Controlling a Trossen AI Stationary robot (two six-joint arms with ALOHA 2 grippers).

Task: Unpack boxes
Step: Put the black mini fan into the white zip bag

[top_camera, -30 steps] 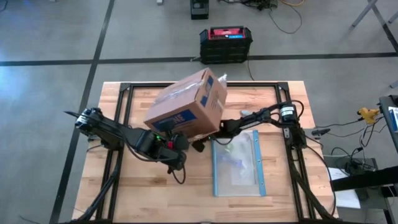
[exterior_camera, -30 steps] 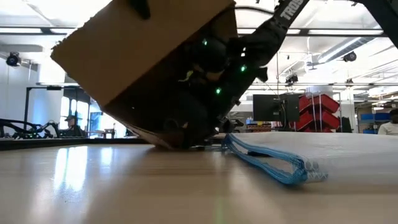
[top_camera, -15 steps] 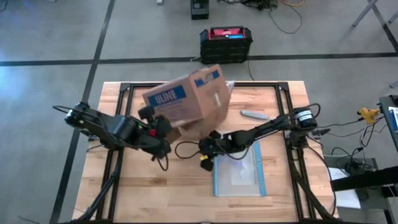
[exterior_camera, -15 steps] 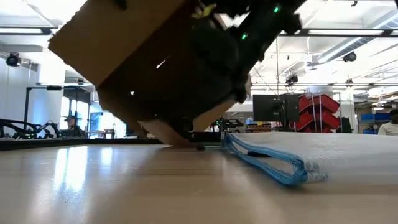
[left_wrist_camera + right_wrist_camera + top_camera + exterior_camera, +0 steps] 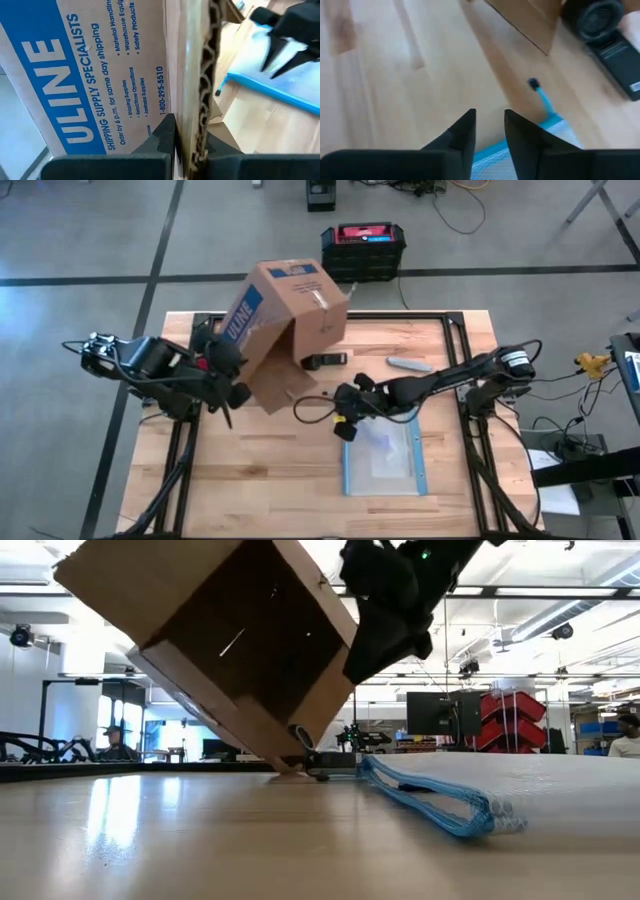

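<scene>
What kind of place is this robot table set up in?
Probably a workshop or lab in an industrial hall: a grey concrete floor with dark marking lines, red storage bins and a monitor in the open room behind, and long ceiling lights overhead.

The wooden table (image 5: 440, 480) carries a tilted box (image 5: 285, 330), pouch (image 5: 385, 460), and black device (image 5: 325, 361).

Box (image 5: 283, 330) interior hidden; small grey object (image 5: 408, 365) too small to identify.

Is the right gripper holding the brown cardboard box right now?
No: the right gripper hangs apart from the brown cardboard box, its fingers parted with nothing between them.
</scene>
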